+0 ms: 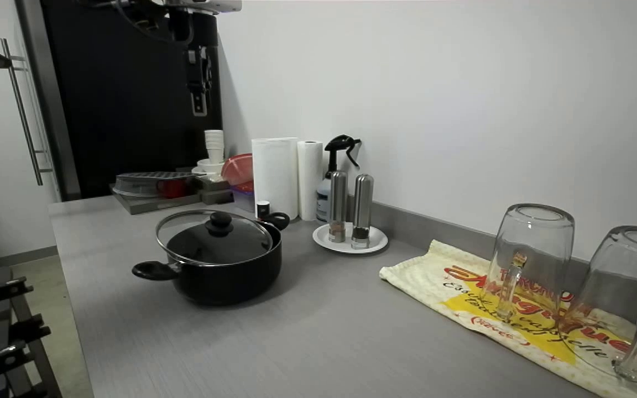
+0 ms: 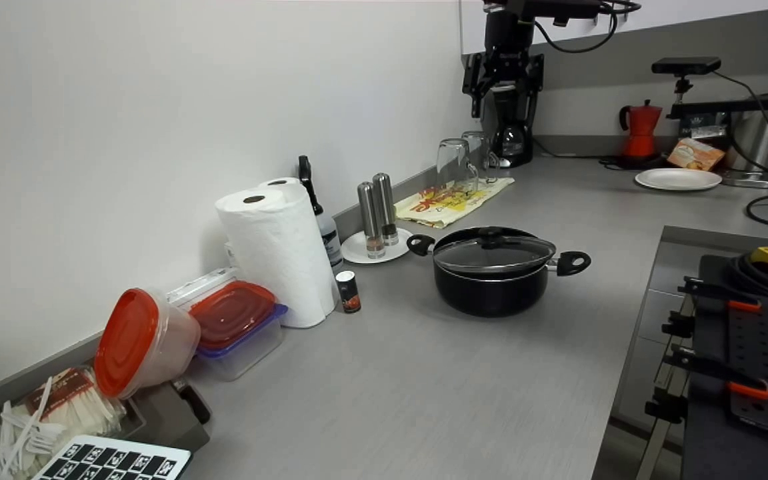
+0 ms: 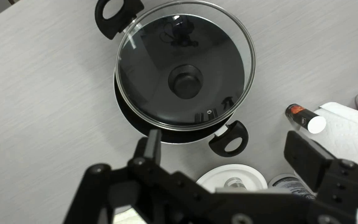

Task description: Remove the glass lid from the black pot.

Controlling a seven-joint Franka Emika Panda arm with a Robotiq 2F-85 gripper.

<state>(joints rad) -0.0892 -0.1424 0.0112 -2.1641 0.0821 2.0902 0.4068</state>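
While domed glass lid (image 3: 186,81) sits askew on rnd blk pot (image 1: 231,281), blurry gripper (image 3: 223,137) looks wide-spread.

- Open from above to the glass lid (image 3: 179,56).
- Obstructed toward the wall (image 1: 462,121) by steel mills (image 1: 363,204).
- Apparently tight between black canister (image 2: 349,293) and paper towels (image 2: 281,253).

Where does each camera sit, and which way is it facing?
In an exterior view, the camera sits near the plastic tubs, looking along the counter toward the red coffee pot; the gripper hangs open at top.
In an exterior view, it sits near the glass mugs, facing roughly the opposite way; arm and gripper show at top.
Wrist view: mounted on the arm, looking down at the glass lid and black pot; the gripper's fingers show at bottom.
Both exterior views share pot, lid, mugs and gripper.
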